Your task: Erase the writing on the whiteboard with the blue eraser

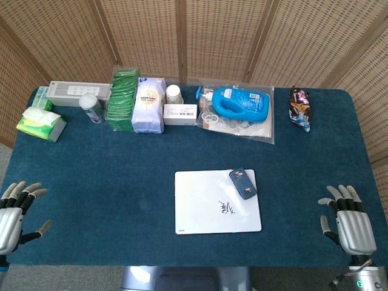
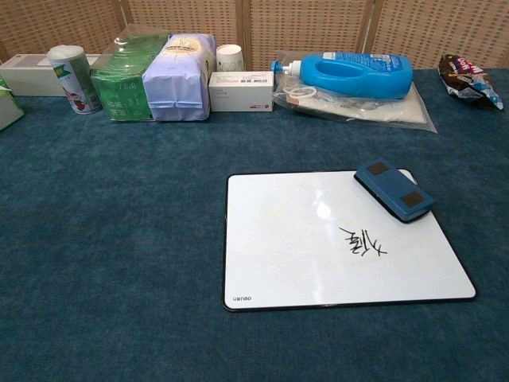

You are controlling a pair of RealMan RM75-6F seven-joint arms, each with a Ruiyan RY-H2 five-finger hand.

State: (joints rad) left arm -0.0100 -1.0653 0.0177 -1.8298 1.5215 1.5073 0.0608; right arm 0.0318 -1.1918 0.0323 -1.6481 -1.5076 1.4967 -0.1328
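Blue block eraser (image 2: 394, 189) lies on the flat white whiteboard's (image 1: 200, 206) top right corner, just above the black writing (image 2: 363, 242), while both hands, left (image 1: 15, 212) and right (image 1: 348, 221), wait spread and empty, so grabbing it likely comes next.

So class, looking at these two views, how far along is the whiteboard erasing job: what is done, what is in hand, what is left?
Nothing looks done: the black writing is intact on the whiteboard. Nothing is in hand: the blue eraser lies on the board's far right corner, and the left hand and right hand hover open at the table's near edge. Left: grasp the eraser, likely with the nearer right hand, and wipe the writing.
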